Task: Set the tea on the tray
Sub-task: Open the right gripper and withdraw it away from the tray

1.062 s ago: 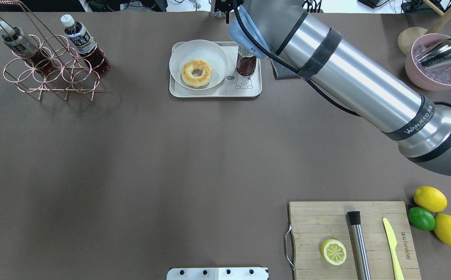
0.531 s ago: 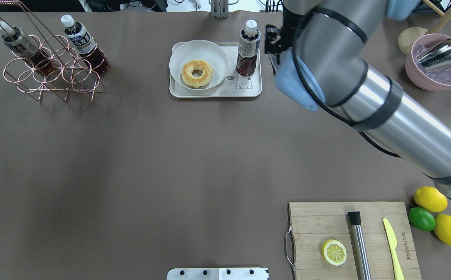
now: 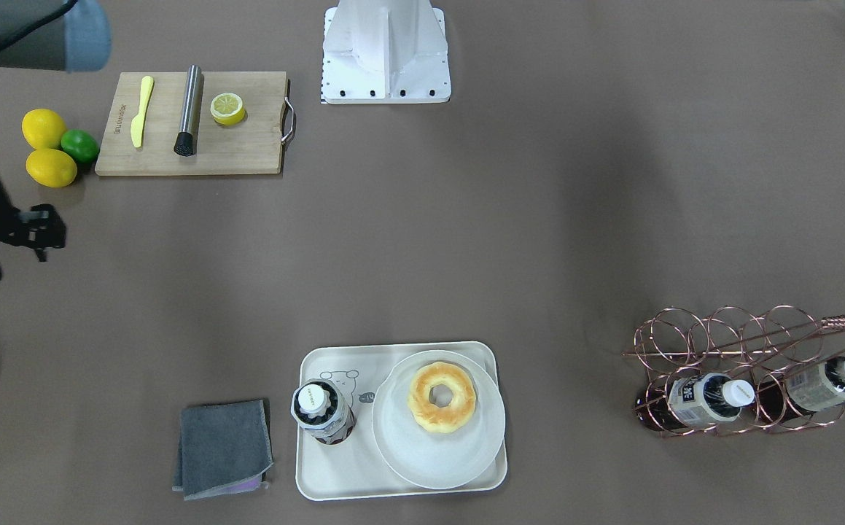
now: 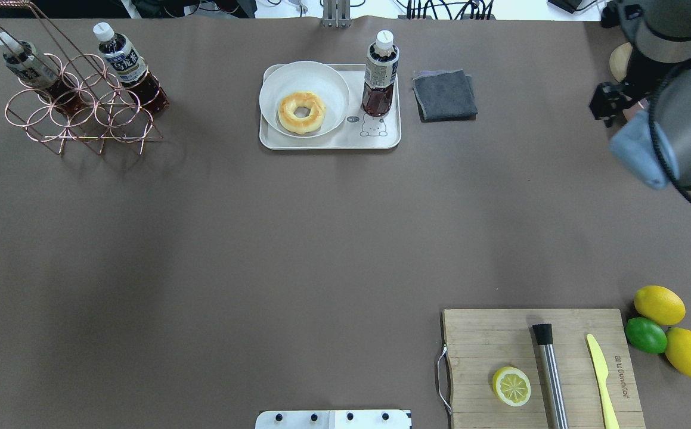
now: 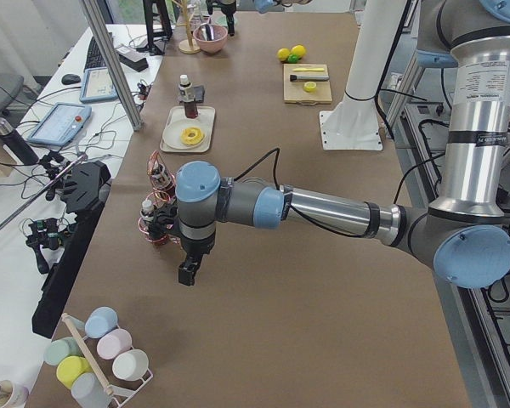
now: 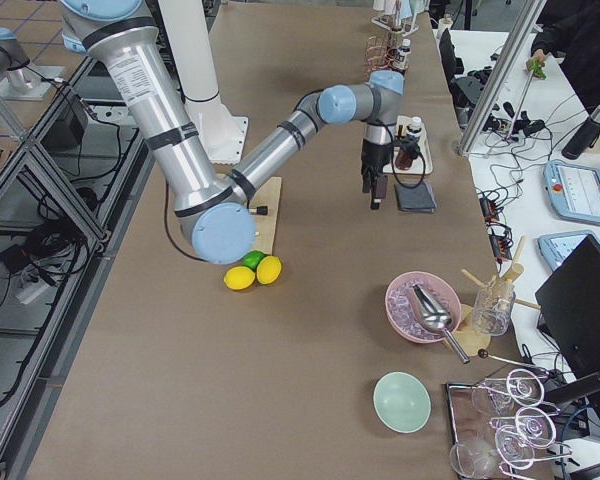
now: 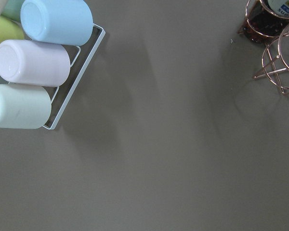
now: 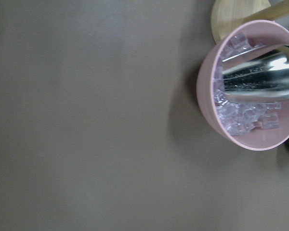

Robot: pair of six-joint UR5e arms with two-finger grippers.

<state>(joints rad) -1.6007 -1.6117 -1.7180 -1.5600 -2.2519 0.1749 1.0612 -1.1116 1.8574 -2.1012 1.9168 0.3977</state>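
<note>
The tea stands upright on the tray, near its rim beside the plate, with the right tool well apart and its fingers wide open; jolting the surface could topple this tall, narrow bottle.

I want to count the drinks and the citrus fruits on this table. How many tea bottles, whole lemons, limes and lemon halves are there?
Small clear plastic tea bottles with white caps: 3 (one stands on the cream-white rimmed tray)
Whole yellow lemons: 2
Green lime: 1
Cut lemon half on the wooden cutting board: 1
Total: 7
</note>
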